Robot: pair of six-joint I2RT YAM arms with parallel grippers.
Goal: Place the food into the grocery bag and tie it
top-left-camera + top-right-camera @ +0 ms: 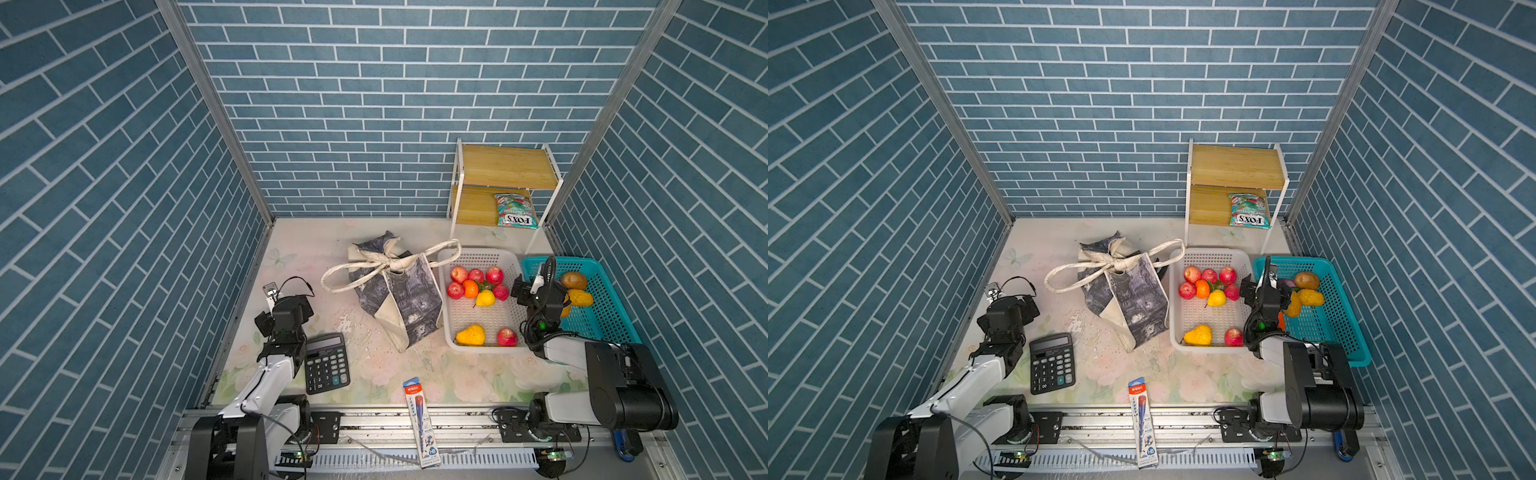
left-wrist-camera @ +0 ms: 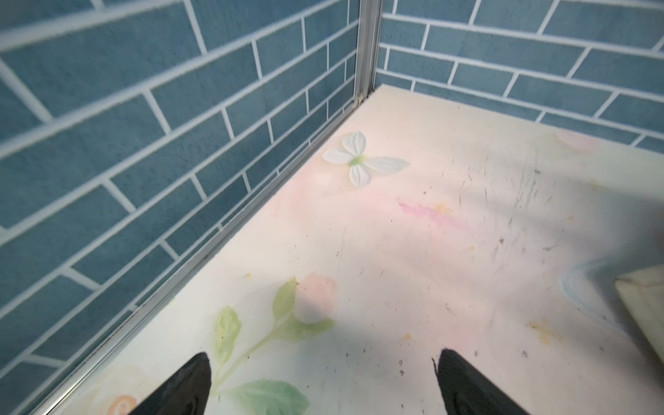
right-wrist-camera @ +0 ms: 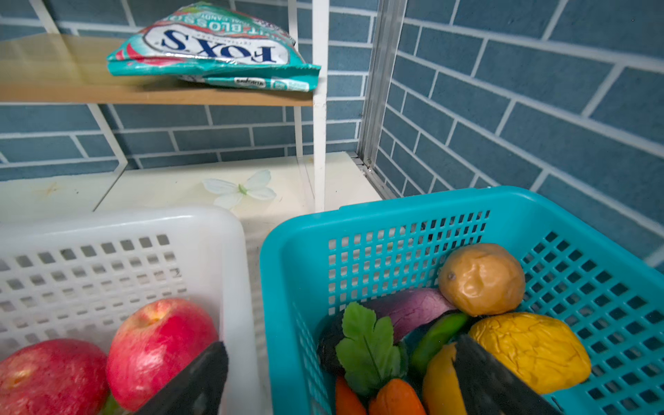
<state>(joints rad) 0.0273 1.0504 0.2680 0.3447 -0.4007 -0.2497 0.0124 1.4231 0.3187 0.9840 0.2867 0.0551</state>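
The grocery bag (image 1: 399, 307) (image 1: 1129, 303) stands mid-table in both top views, its cream handles knotted (image 1: 388, 264) over the mouth; what is inside is hidden. A cream edge of it (image 2: 643, 305) shows in the left wrist view. My left gripper (image 2: 323, 381) is open over bare table near the left wall, left of the bag. My right gripper (image 3: 334, 373) (image 1: 540, 291) is open and empty, straddling the gap between the white basket (image 3: 125, 219) and the teal basket (image 3: 395, 204). Food outside the bag: red apples (image 1: 476, 276), an eggplant (image 3: 409, 309), and a teal FOX'S packet (image 3: 215, 46) (image 1: 515, 210) on the shelf.
A bamboo shelf rack (image 1: 505, 166) stands at the back right. A black calculator (image 1: 327, 363) lies by the left arm and a blue pencil pack (image 1: 422, 419) at the front edge. Brick-pattern walls close in three sides.
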